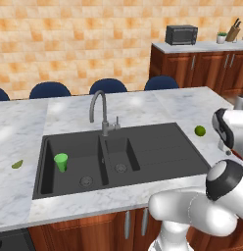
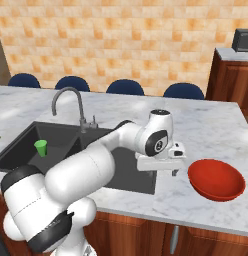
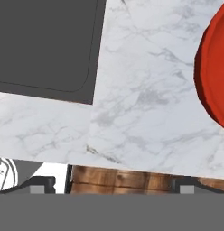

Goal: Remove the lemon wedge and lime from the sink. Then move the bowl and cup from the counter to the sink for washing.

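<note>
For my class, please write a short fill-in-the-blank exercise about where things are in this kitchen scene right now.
1. The green cup stands inside the ____ basin of the sink.
2. The lime lies on the ____, right of the sink.
3. The end effector hovers over the counter, its jaws ____.
4. The bowl beside it is coloured ____.

Missing words: left; counter; open; red

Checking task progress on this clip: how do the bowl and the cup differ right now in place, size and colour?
The cup already stands upright inside the left basin of the sink; the bowl sits on the counter to the right of the sink. The bowl is wide, shallow and red; the cup is small, tapered and bright green. The gripper hangs beside the bowl, far from the cup. Both are open-topped and neither is held.
</note>
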Robot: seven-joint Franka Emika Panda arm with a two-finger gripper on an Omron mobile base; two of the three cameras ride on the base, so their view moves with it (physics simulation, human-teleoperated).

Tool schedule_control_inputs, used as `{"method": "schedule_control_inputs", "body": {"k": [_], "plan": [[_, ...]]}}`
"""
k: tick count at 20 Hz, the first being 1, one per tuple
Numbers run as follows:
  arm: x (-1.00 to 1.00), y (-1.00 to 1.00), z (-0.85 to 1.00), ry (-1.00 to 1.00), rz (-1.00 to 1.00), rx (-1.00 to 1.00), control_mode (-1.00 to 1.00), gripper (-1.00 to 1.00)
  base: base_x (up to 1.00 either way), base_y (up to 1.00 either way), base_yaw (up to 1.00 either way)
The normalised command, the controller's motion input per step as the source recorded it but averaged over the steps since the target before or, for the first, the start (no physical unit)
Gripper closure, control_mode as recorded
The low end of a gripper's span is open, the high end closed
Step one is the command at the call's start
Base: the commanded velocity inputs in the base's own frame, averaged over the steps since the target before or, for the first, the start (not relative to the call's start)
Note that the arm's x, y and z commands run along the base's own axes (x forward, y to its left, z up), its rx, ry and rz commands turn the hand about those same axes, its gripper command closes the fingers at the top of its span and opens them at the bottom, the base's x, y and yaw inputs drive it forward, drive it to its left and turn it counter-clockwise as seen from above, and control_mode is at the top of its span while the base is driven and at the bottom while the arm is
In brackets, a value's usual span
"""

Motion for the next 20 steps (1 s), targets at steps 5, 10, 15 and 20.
{"method": "schedule_control_inputs", "body": {"k": [5,10,15,20], "plan": [[0.28,-0.33,-0.15,0.00,0.00,-0.02,-1.00,-1.00,0.00,0.00,0.00],[0.31,-0.33,-0.06,0.00,0.00,-0.03,-1.00,-1.00,0.00,0.00,0.00],[0.25,-0.35,-0.04,0.00,0.00,0.00,-1.00,-1.00,0.00,0.00,0.00],[0.26,-0.32,-0.16,0.01,0.00,0.00,-1.00,-1.00,0.00,0.00,0.00]]}}
